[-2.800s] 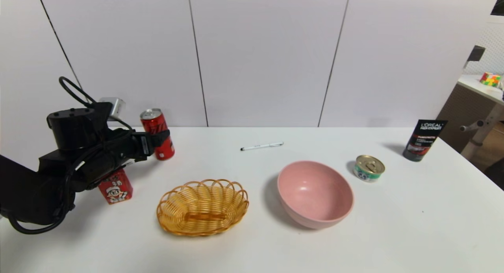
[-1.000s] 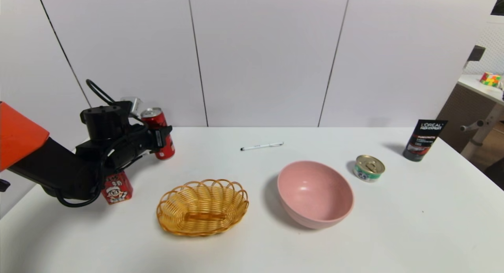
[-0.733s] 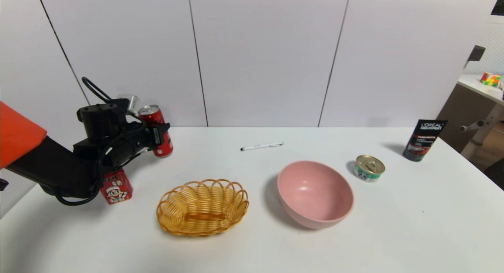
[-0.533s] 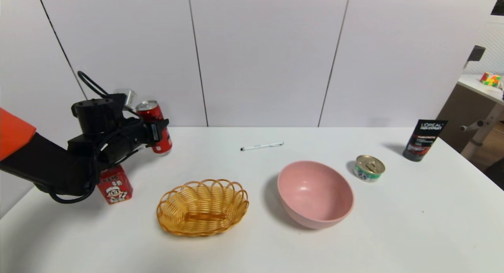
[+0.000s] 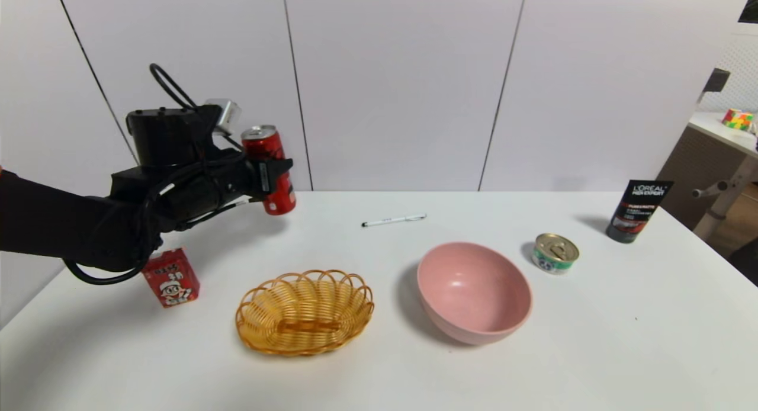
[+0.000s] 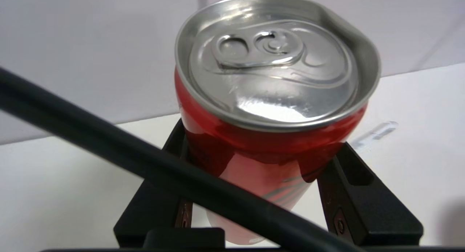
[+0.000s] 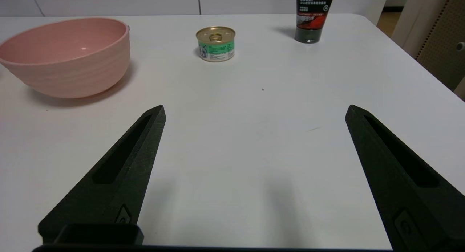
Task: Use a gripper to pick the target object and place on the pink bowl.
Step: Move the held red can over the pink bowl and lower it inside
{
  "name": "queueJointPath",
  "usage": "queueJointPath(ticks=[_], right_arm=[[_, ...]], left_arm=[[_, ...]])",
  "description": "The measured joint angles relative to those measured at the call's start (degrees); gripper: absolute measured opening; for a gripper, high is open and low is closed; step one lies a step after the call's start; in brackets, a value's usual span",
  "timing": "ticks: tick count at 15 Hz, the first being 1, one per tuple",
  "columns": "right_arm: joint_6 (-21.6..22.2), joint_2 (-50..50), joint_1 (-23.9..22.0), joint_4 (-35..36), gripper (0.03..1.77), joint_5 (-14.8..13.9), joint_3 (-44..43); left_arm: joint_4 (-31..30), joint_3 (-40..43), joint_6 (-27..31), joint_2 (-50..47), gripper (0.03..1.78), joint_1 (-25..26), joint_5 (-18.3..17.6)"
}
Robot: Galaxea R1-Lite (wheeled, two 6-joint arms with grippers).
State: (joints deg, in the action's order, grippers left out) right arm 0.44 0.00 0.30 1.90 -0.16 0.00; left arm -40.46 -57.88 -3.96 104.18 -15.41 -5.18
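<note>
Drink can, red with a silver pull-tab top, hung above the back left part of the worktop, leaning slightly, its black lettering too covered to read. The left end effector held it, one finger pressed to each side of its body. Below that arm, nearer the front, stood a small red carton with a cartoon figure in a white cap and white characters, which were too small to make out. Towards the middle of the worktop, in front of the can, sat an oval yellow wicker basket with a looped rim. Behind and to the right of the basket lay a white pen, its tiny print illegible. The pink bowl stood right of the basket, apart from it. Just beyond the bowl's right side was a short tin with a gold pull-tab lid and a green and white label. Farther right, a black tube read "L'ORÉAL MEN EXPERT" and "PURE & MATTE". The right end effector was parked over the worktop, its fingers spread wide with nothing between them.
</note>
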Motion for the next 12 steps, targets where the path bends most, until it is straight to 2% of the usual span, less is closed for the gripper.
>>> queueJointPath(ticks=[7,12], right_arm=[[0.0,0.0,0.02,0.0,1.71,0.0,0.0],[0.0,0.0,0.0,0.0,1.71,-0.02,0.0]], left_arm=[[9.44,-8.7,0.3,-1.26,0.95,-17.3,-0.07],[11.45,-11.76,1.07,0.61,0.95,-27.48,-0.02]])
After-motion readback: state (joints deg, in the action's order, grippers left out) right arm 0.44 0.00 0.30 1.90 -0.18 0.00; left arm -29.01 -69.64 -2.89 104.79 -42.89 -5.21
